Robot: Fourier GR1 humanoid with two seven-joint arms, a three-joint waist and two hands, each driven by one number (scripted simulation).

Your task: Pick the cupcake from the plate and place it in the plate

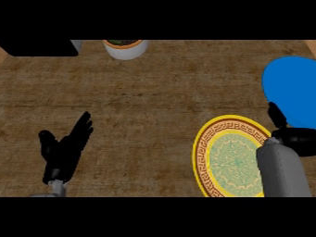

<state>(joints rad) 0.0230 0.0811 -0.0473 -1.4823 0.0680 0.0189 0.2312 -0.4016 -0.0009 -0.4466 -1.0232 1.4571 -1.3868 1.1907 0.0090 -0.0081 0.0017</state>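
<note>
A plain blue plate (298, 90) lies at the right edge of the counter. Nearer to me, a yellow-rimmed plate (218, 159) with a green and brown pattern lies just left of my right forearm. My right hand (302, 140) hovers where the two plates meet, covering the blue plate's near rim and running off the view's right edge. No cupcake shows on either plate; whatever is under that hand is hidden. My left hand (64, 149) rests open at the lower left, fingers up and apart, far from both plates.
At the far edge stand a white pot (125, 48) holding something dark and, left of it, a black box (41, 47). Brown wooden counter surface (140, 115) spans the middle, between my left hand and the plates.
</note>
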